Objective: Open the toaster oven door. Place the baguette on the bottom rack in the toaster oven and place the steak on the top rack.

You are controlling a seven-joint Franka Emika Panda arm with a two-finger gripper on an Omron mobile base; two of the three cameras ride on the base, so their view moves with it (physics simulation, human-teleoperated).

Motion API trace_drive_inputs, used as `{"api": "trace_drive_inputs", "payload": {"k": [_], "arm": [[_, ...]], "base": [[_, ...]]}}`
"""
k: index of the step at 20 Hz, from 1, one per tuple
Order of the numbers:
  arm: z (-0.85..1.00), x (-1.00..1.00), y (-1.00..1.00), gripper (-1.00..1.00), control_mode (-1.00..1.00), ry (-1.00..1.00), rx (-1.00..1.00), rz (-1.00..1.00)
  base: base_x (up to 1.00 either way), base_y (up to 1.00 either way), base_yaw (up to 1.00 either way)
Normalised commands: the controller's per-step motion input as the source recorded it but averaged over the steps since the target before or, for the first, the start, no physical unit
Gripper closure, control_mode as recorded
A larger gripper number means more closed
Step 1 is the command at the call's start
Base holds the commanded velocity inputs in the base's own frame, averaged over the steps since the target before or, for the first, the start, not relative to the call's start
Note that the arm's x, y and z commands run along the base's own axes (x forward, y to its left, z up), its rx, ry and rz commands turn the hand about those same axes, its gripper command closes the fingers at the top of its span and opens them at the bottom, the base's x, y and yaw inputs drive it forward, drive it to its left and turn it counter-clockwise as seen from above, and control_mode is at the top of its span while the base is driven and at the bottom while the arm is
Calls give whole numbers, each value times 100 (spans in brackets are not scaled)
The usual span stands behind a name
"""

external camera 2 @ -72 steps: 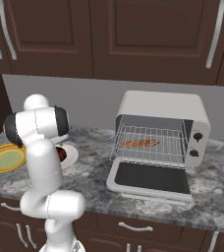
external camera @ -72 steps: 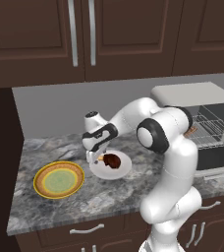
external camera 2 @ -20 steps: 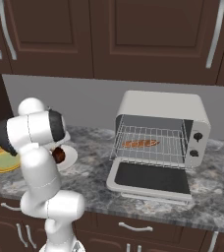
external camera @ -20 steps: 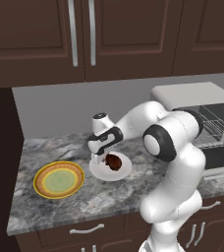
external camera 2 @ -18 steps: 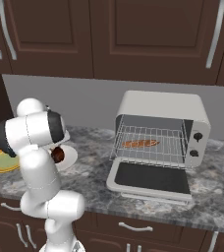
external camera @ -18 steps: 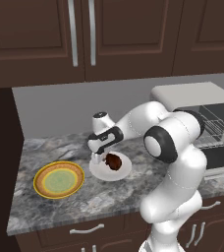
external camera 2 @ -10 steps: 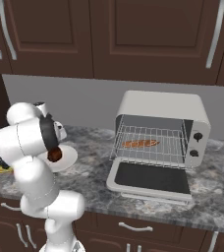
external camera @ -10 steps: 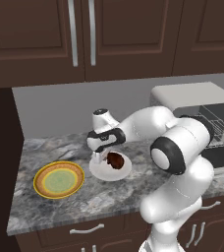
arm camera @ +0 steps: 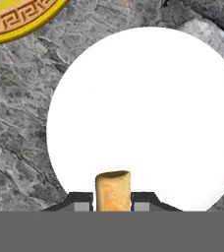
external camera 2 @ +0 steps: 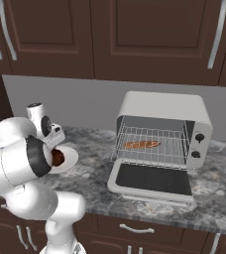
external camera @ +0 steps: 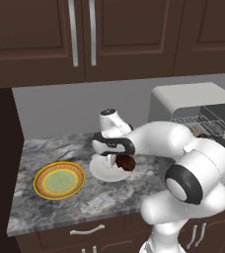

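One steak (external camera: 126, 162) clenched in my gripper (external camera: 120, 163) over the white plate (external camera: 104, 170); the oven (external camera: 198, 106), top rack (external camera 2: 152, 138) bare, lies well off beyond that plate.

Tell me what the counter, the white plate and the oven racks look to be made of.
Counter: mottled grey veined surface, like polished granite or stone. White plate: plain, smooth, uniform white, probably glazed ceramic, though plastic would look alike. Bottom rack and top rack: thin silver wire grids, apparently bare or chromed metal. The toaster oven has a matte off-white shell, painted metal or plastic.
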Motion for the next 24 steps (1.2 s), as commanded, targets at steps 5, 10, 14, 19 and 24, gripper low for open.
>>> {"api": "trace_drive_inputs", "payload": {"k": [5, 10, 14, 19, 24], "arm": [[26, -55, -33, 100, -100, 0, 0, 22], [35, -45, -36, 100, -100, 0, 0, 19], [34, -26, -41, 100, -100, 0, 0, 14], [26, -15, -48, 100, -100, 0, 0, 13], [24, -5, -53, 100, -100, 0, 0, 14]], "base": [[0, 0, 0], [0, 0, 0], [0, 0, 0], [0, 0, 0], [0, 0, 0]]}}
